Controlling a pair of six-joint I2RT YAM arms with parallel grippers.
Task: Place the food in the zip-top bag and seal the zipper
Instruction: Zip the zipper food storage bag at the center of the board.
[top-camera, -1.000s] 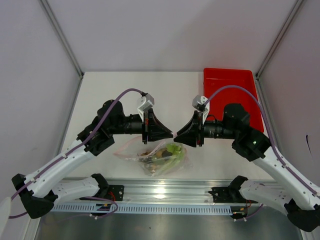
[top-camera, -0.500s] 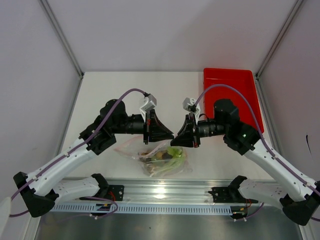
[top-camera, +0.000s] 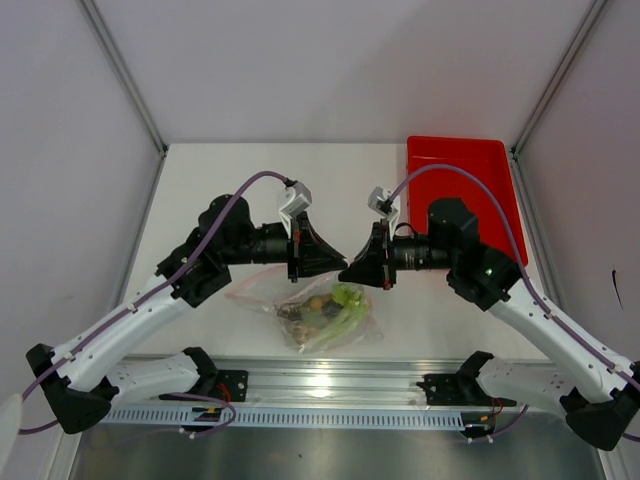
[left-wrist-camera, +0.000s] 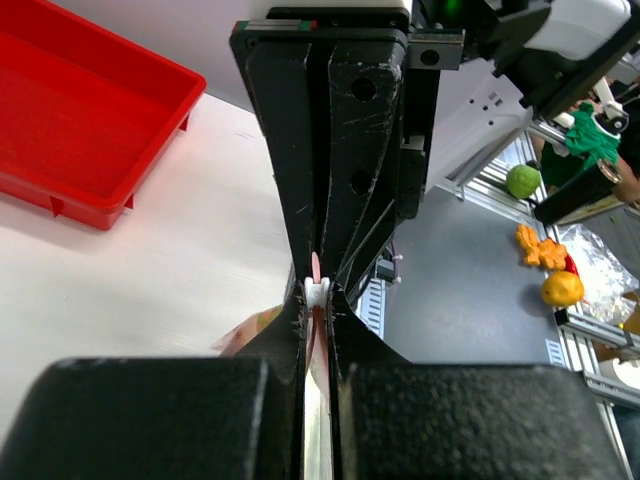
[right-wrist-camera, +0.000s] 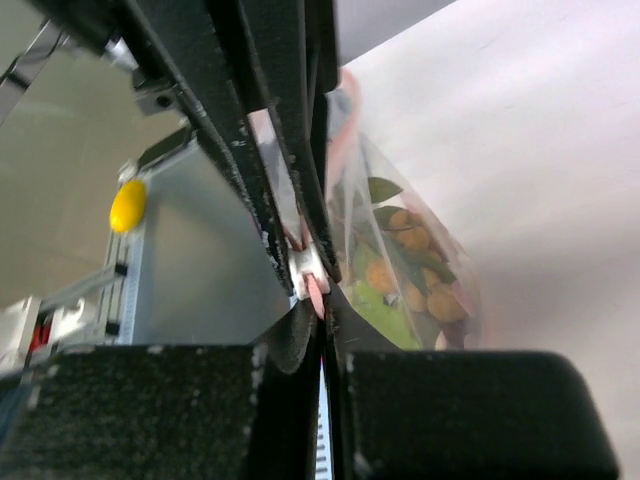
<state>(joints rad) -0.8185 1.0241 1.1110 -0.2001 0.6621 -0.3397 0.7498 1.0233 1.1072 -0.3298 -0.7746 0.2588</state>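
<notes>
Left tool (top-camera: 338, 267) is clamping shut on the zipper strip (left-wrist-camera: 316, 264), jaws pressed flat together with only the thin pink edge showing between them. Right tool (top-camera: 347, 272) is coming in from the opposite side and is likewise closed down on the same strip, so the two tools are meeting tip to tip over the near middle of the bench (top-camera: 250, 180). The small white slider (left-wrist-camera: 316, 292) is sitting right at that meeting point; which tool is actually gripping it, cannot tell. The bag (top-camera: 258, 298) is hanging below the pinched edge, its lower part sagging onto the bench close to the front rail (top-camera: 320, 385). Food is sitting inside the bag: a cluster of yellowish grapes (right-wrist-camera: 412, 242) and the green stalk (top-camera: 348, 297) are showing through the clear plastic, bunched toward the right half. The wedge is not clearly readable through the folds. The red tray (top-camera: 455, 190) is standing at the far right corner of the bench, well apart from the bag.
</notes>
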